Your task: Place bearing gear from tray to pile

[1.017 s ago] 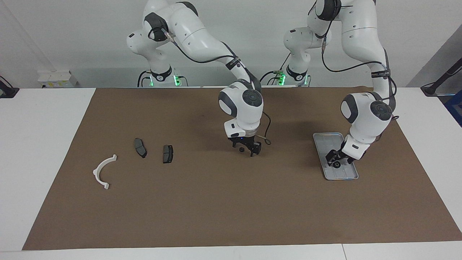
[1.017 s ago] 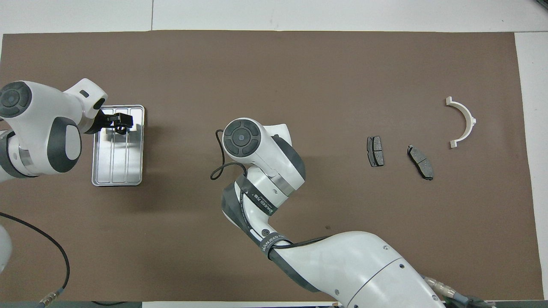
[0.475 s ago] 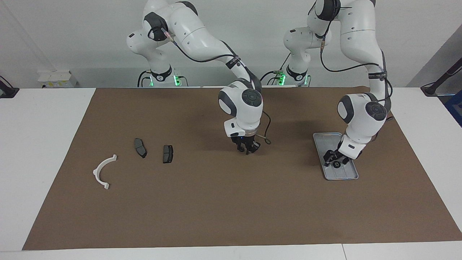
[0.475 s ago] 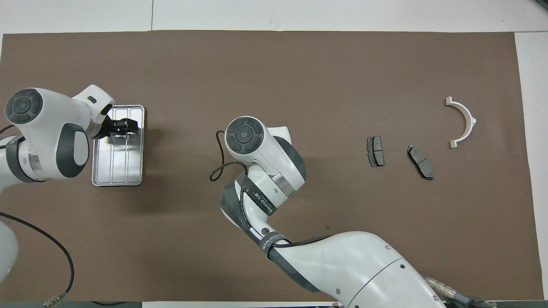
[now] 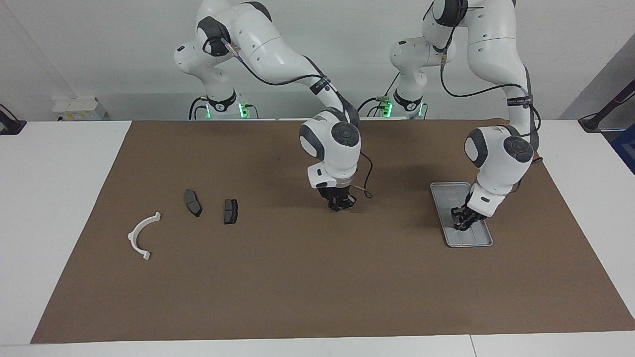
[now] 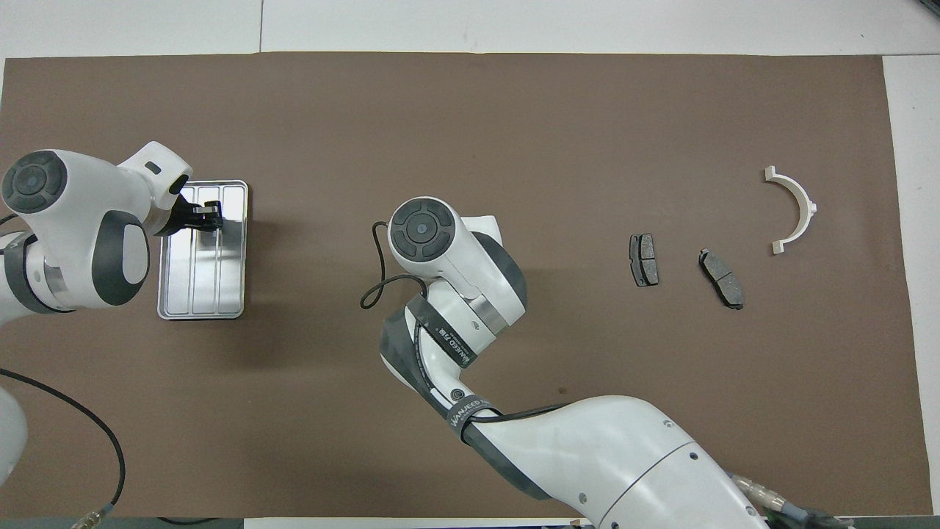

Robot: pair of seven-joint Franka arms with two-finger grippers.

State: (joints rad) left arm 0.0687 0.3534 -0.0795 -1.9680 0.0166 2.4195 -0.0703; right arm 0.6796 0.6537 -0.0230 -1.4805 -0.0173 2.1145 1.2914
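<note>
A brown mat [image 5: 307,277] covers the white table [image 5: 54,198]. On it lie the tray [image 5: 443,191] toward the left arm's end, and 2 brake pads [image 5: 192,202] and a white bracket [image 5: 142,235] toward the right arm's end.

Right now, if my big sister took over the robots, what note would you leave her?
Left gripper: down in the shallow ribbed silver-grey metal tray, at the part farther from the robots; the small dark bearing gear cannot be made out at its fingers.
Right gripper: has just closed on a small dark part on the brown mat mid-table.
Pile at the right arm's end: white half-ring bracket and two dark grey brake pads, lying apart.
Done: nothing has reached the pile.
Left: lift the gear out of the tray, carry it to the pile.
</note>
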